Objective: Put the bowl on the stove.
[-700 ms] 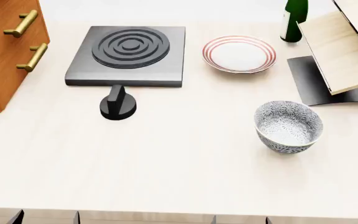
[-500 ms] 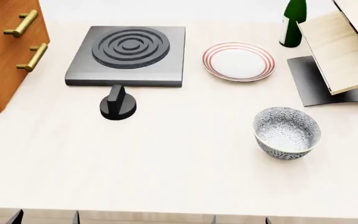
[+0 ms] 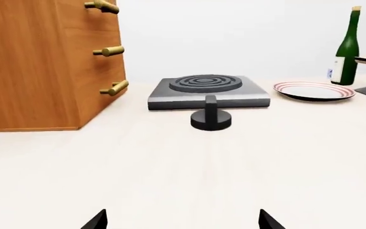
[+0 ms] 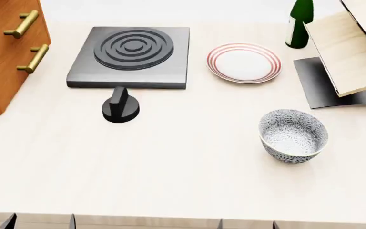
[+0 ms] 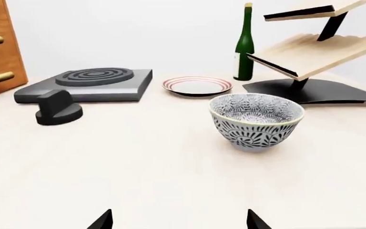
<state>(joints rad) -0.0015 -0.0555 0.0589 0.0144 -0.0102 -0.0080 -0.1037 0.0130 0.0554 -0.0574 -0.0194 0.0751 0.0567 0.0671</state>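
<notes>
The patterned grey-blue bowl (image 4: 293,136) stands upright on the pale table at the right front; it also shows in the right wrist view (image 5: 257,121). The dark grey stove (image 4: 130,56) with its ringed burner lies at the back left, and shows in the left wrist view (image 3: 208,90) and the right wrist view (image 5: 87,85). My left gripper (image 3: 181,223) is open and empty, low at the table's front edge (image 4: 41,223), facing the stove. My right gripper (image 5: 178,223) is open and empty at the front edge (image 4: 247,224), short of the bowl.
A black round knob (image 4: 120,109) stands just in front of the stove. A white plate with red rings (image 4: 243,62) lies right of the stove. A green bottle (image 4: 299,24) and a wooden rack on a black base (image 4: 351,52) are at the back right. A wooden cabinet (image 4: 5,47) stands at the left.
The bowl, plate and bottle shifted slightly toward the front at first, then stayed still. The left gripper's tips moved a little to the left at the front edge.
</notes>
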